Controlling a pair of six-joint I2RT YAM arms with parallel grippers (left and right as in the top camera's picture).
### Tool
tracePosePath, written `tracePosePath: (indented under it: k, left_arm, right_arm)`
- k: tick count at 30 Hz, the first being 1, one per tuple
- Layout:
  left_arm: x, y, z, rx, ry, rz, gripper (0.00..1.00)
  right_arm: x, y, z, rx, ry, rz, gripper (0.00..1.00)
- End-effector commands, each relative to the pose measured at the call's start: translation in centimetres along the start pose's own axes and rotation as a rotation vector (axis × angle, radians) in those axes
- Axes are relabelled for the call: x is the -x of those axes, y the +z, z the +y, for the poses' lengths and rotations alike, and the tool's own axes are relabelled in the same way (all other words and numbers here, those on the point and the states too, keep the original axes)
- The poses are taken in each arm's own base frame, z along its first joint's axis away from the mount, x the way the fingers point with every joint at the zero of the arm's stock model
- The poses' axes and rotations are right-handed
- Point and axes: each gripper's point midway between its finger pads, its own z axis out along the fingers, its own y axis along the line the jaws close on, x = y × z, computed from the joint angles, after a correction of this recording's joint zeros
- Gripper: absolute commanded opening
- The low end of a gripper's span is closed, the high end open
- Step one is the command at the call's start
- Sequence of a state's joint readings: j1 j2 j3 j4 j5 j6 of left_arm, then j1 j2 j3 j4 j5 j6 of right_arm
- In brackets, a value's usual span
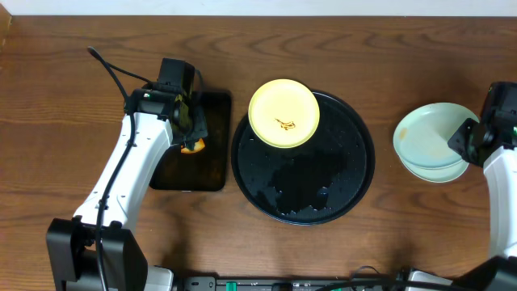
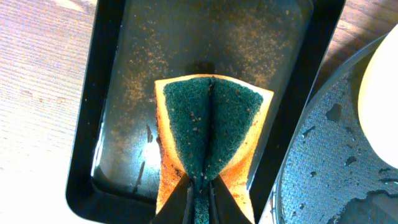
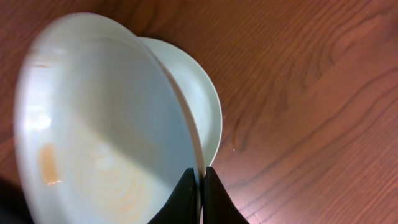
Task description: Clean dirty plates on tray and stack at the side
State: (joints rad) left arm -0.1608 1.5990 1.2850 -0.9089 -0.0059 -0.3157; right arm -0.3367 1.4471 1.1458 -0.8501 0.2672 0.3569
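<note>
The right gripper (image 3: pixel 201 180) pinches the rim of a pale mint-blue round plate (image 3: pixel 99 124), tilted onto a second mint-blue plate (image 3: pixel 208 106) near the right edge of the dark-brown wooden tabletop (image 1: pixel 81 48), so stacking looks to be the step in hand. The left gripper (image 2: pixel 200 190) clamps a folded orange-and-green sponge (image 2: pixel 208 124) over the small rectangular black tray (image 2: pixel 81 155). Next, I judge, it should let go, then take the smeared pale yellow plate (image 1: pixel 283 111) on the large round black tray (image 1: pixel 339 186).

Left arm (image 1: pixel 133 162) stretched forward, right arm (image 1: pixel 505 174) likewise, both pairs of jaws pinched tight.
</note>
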Motion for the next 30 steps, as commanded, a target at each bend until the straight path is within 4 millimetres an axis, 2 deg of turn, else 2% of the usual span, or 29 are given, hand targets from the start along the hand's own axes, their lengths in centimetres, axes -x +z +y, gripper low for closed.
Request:
tracePosePath:
  k: [1, 2, 3, 5, 8, 12, 18, 26, 30]
  left_arm:
    - [-0.2, -0.3, 0.3, 0.001, 0.008, -0.005, 0.08]
    - [-0.2, -0.3, 0.3, 0.001, 0.008, -0.004, 0.08]
    - [-0.2, -0.3, 0.3, 0.001, 0.008, -0.004, 0.08]
    - [-0.2, -0.3, 0.3, 0.001, 0.008, -0.005, 0.08]
    - [-0.2, -0.3, 0.3, 0.001, 0.008, -0.005, 0.08]
    - [-0.2, -0.3, 0.3, 0.002, 0.008, -0.004, 0.08]
    - [-0.2, -0.3, 0.3, 0.002, 0.008, -0.004, 0.08]
    - [-0.2, -0.3, 0.3, 0.001, 0.008, -0.004, 0.08]
    - [-0.2, -0.3, 0.3, 0.002, 0.008, -0.004, 0.08]
  right_arm:
    - [1.0, 0.4, -0.4, -0.002, 0.041, -0.010, 0.05]
    - [1.1, 0.5, -0.5, -0.001, 0.044, -0.013, 0.06]
    - [1.2, 0.5, -0.5, 0.000, 0.046, -0.018, 0.11]
    - [1.3, 0.5, -0.3, 0.008, 0.047, -0.019, 0.28]
    - [0.8, 0.4, 1.0, 0.082, 0.037, 0.007, 0.31]
    - [-0.4, -0.5, 5.1, 0.322, -0.022, 0.078, 0.33]
    - [-3.1, -3.7, 11.5, 0.650, -0.171, 0.155, 0.35]
    - [-6.6, -6.1, 19.3, 0.782, -0.420, 0.120, 0.47]
    - [-8.2, -5.9, 23.4, 0.814, -0.519, 0.081, 0.49]
